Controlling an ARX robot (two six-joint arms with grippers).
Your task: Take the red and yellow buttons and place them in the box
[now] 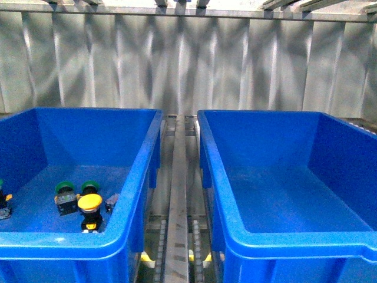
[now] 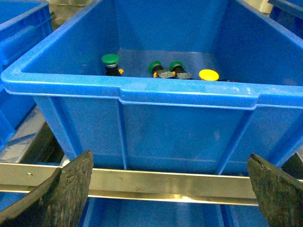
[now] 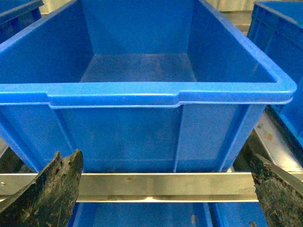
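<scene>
A corrugated metal wall (image 1: 188, 65) was seen at the back, streaked with soft light and shadow. It was topped by a grey beam (image 1: 177, 10). A steel rail (image 1: 177, 200) was laid toward it down the middle. A bright crossbar (image 2: 165, 182) was shown in both wrist views.

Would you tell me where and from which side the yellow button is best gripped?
Probably from straight above, closing on the yellow button's round cap or the neck just under it. It stands upright with the cap on top, near the crate's front wall, green buttons close behind, so sides look crowded.
</scene>
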